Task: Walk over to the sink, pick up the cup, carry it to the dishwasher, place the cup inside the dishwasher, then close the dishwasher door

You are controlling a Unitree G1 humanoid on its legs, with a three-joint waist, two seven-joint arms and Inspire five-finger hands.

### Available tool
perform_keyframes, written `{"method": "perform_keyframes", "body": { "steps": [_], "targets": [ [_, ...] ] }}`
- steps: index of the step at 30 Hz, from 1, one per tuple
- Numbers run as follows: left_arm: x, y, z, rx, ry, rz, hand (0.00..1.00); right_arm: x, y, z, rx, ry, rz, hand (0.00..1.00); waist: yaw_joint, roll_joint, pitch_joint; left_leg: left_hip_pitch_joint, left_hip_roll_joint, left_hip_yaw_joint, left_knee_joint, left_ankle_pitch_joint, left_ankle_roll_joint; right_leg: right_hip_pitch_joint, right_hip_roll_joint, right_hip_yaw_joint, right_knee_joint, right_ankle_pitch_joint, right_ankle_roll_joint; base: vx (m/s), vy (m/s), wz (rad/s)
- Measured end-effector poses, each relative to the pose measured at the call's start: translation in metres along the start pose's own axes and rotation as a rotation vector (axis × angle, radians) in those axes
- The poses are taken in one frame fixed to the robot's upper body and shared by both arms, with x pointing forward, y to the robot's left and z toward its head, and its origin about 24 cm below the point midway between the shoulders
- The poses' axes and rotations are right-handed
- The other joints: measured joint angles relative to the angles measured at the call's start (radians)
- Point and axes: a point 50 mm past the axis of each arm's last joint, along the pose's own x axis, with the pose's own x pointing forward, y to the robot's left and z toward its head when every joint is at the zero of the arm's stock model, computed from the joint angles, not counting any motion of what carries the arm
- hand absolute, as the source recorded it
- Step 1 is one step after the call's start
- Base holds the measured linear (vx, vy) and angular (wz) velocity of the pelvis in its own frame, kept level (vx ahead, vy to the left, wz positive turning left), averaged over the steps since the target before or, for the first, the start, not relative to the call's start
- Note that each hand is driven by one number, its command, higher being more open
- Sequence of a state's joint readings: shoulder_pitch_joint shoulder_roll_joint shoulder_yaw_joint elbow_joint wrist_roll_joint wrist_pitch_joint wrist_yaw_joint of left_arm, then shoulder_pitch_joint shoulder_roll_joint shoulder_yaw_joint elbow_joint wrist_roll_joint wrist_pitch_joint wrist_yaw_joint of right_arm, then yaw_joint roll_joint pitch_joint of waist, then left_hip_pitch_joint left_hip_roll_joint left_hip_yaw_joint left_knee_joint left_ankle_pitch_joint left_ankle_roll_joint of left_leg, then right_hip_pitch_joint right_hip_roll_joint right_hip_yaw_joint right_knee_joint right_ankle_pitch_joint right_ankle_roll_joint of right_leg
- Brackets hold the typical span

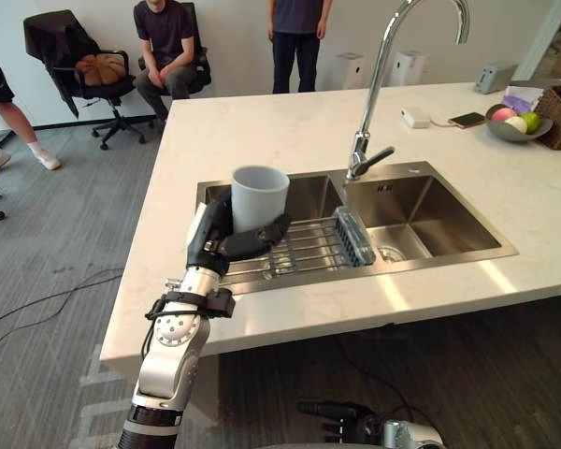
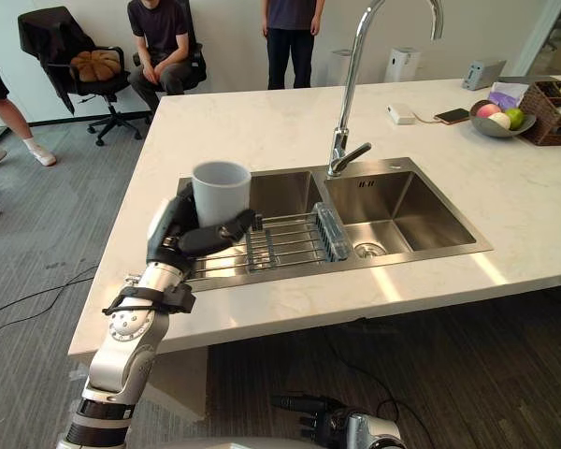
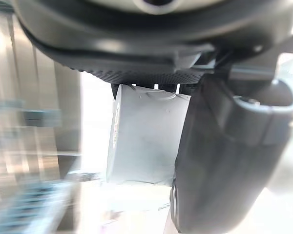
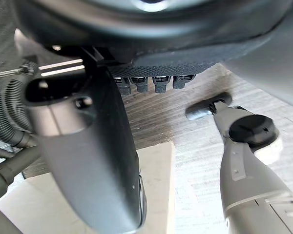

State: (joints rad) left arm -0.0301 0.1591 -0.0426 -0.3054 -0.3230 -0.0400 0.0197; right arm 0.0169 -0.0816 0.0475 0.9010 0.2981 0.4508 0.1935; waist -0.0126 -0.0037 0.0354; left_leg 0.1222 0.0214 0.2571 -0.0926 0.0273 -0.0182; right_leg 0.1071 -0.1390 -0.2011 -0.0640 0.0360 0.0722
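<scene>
The cup is being held upright at centre-left, over the sink's left basin, the left robot hand curling fingers and thumb round its lower wall. It is looking rigid, light, slick and breakable, so a mid-wall grip seems safest. The right robot hand is hanging loose-fingered at the bottom edge.

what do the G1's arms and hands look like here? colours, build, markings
Left arm: silver-grey shell with a round joint cover and a black bracket round the wrist. Left robot hand: dark fingers and thumb, with a white panel along its outer edge. Right robot hand: same dark fingers on a silver-grey wrist. No sleeves.
</scene>
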Motion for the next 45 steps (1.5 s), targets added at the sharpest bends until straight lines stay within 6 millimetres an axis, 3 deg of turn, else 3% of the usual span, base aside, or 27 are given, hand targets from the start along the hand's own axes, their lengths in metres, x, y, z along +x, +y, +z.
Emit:
{"method": "perform_keyframes", "body": {
  "steps": [5,19,27,31,36,39,41,42,43,44,45],
  "targets": [
    [-0.005,0.008,0.026,-0.069,-0.194,0.122,0.00,0.001,0.002,-0.001,-0.160,0.017,-0.005,1.00,0.018,-0.002,-0.002,-0.010,-0.006,-0.022,0.000,0.003,0.004,0.001,-0.003,-0.023,0.004,-0.001,0.000,0.02,0.006,0.13],
    [-0.032,0.036,0.052,0.035,-0.364,0.422,0.00,0.001,0.000,-0.003,-0.319,0.091,0.003,1.00,0.058,-0.004,-0.007,-0.012,-0.015,-0.061,0.000,0.004,0.011,0.024,-0.010,-0.056,-0.001,-0.005,-0.002,0.00,-0.008,0.09],
    [-0.041,0.044,0.052,0.102,-0.355,0.459,0.00,0.001,-0.004,-0.006,-0.277,0.102,-0.031,1.00,0.077,-0.009,-0.012,-0.012,-0.017,-0.074,0.000,0.004,0.011,0.029,-0.012,-0.069,0.010,-0.017,0.002,-0.02,-0.005,0.05],
    [-0.055,0.054,0.046,0.152,-0.301,0.523,0.00,0.002,-0.005,-0.007,-0.289,0.113,-0.039,1.00,0.090,-0.012,-0.014,-0.025,-0.016,-0.088,0.018,0.002,0.015,0.031,-0.012,-0.083,0.010,-0.021,0.001,0.02,-0.011,0.11],
    [-0.070,0.064,0.039,0.194,-0.215,0.574,0.00,0.003,-0.007,-0.006,-0.302,0.115,-0.046,1.00,0.115,-0.016,0.017,-0.131,-0.028,-0.226,0.175,-0.039,0.015,0.073,-0.018,-0.222,0.016,-0.039,-0.004,0.00,-0.034,0.80],
    [-0.085,0.067,0.034,0.193,-0.166,0.612,0.00,0.002,-0.013,-0.008,-0.310,0.118,-0.054,1.00,0.145,-0.002,0.048,-0.140,-0.045,-0.328,0.139,-0.024,0.007,0.102,-0.025,-0.350,0.060,-0.079,0.000,-0.12,-0.053,1.28],
    [-0.091,0.067,0.034,0.194,-0.155,0.627,0.00,0.000,-0.021,-0.010,-0.281,0.123,-0.067,1.00,0.169,-0.002,0.049,-0.160,-0.019,-0.229,0.105,-0.036,0.031,0.105,-0.026,-0.435,0.067,-0.080,-0.003,-0.13,-0.033,1.48],
    [-0.091,0.067,0.035,0.185,-0.165,0.629,0.00,-0.001,-0.028,-0.011,-0.238,0.130,-0.083,1.00,0.166,-0.029,0.055,-0.196,0.011,-0.066,0.162,-0.063,0.074,0.108,-0.048,-0.513,0.048,-0.084,-0.008,-0.06,0.012,1.76],
    [-0.089,0.064,0.035,0.173,-0.176,0.619,0.00,-0.005,-0.039,-0.007,-0.219,0.121,-0.115,1.00,0.162,-0.011,0.068,-0.262,0.101,0.158,0.388,-0.121,0.166,0.107,-0.066,-0.594,0.089,-0.095,-0.015,-0.06,0.038,1.88],
    [-0.088,0.061,0.034,0.168,-0.177,0.597,0.00,-0.009,-0.048,-0.004,-0.217,0.114,-0.152,1.00,0.163,0.015,0.067,-0.265,0.172,0.306,0.523,-0.133,0.234,0.109,-0.077,-0.634,0.151,-0.118,-0.020,-0.03,0.059,1.73],
    [-0.084,0.057,0.033,0.153,-0.180,0.574,0.00,-0.015,-0.059,0.002,-0.231,0.106,-0.191,1.00,0.158,0.057,0.063,-0.274,0.185,0.379,0.562,-0.114,0.227,0.099,-0.091,-0.662,0.253,-0.153,-0.027,-0.03,0.094,1.85]
  ]
}}
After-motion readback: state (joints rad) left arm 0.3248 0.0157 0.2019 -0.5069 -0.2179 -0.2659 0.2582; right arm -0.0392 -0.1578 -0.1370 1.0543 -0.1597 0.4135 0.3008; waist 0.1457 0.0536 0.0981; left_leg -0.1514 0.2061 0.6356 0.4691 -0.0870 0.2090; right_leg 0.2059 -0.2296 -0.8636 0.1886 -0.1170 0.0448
